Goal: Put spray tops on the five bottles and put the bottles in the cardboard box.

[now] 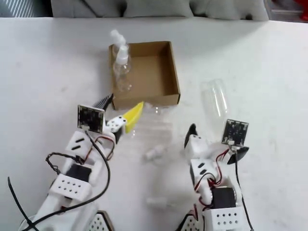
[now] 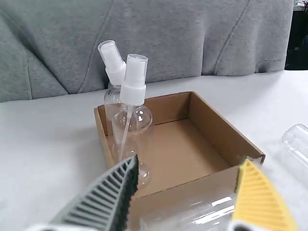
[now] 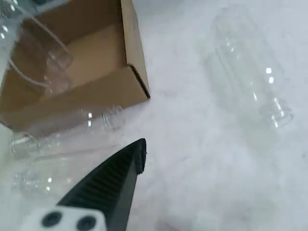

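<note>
You've got two of five done: two capped bottles (image 2: 129, 126) stand in the cardboard box (image 2: 217, 131). Three bare bottles (image 3: 250, 82) lie outside it on the table (image 1: 48, 62), with loose spray tops (image 1: 154, 154) nearby. Left gripper (image 2: 185, 192) is spread wide and empty at the box front. Right gripper (image 1: 214, 139) — open and empty too.

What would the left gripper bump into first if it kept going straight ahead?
Probably the capless clear bottle lying just ahead of the left gripper, though depth is unclear. The cardboard box's near wall comes right behind it.
</note>
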